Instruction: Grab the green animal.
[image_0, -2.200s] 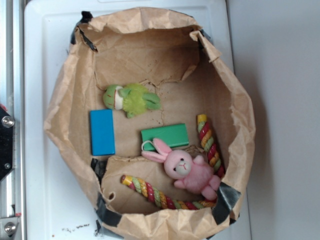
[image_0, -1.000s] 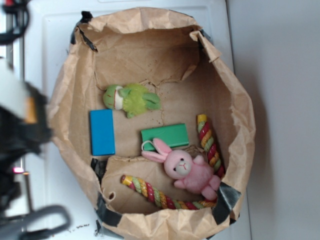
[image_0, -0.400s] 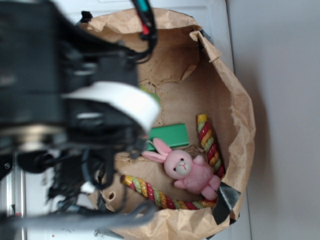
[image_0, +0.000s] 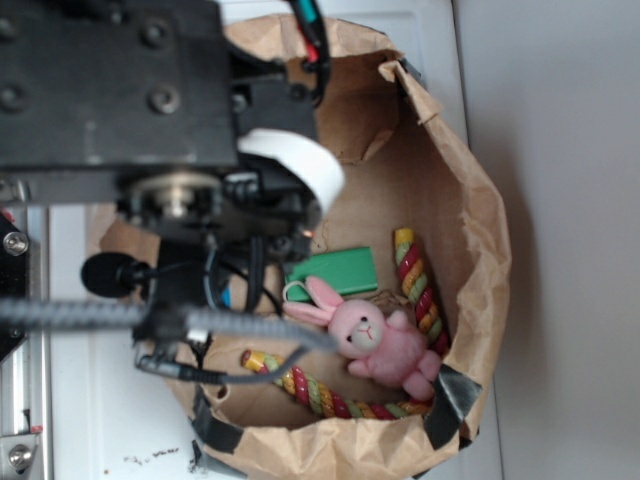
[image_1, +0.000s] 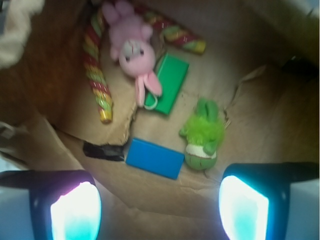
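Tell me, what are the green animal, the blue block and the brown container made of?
The green animal looks like fuzzy plush fabric: shaggy lime fur, soft outline. The blue block seems rigid, perhaps painted wood or plastic: flat faces, even matte colour. The container looks like crumpled brown paper: creases, torn edges, black tape at the corners.

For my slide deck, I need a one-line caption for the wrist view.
Open fingers hover above the green animal lying beside a blue block.

Big black arm (image_0: 110, 90) fills the exterior view, boxy housing dotted with round screws, white curved band, black cables plus red and green wires. On the wrist view, 2 dark fingers (image_1: 65, 205) with pads glowing cyan-white.
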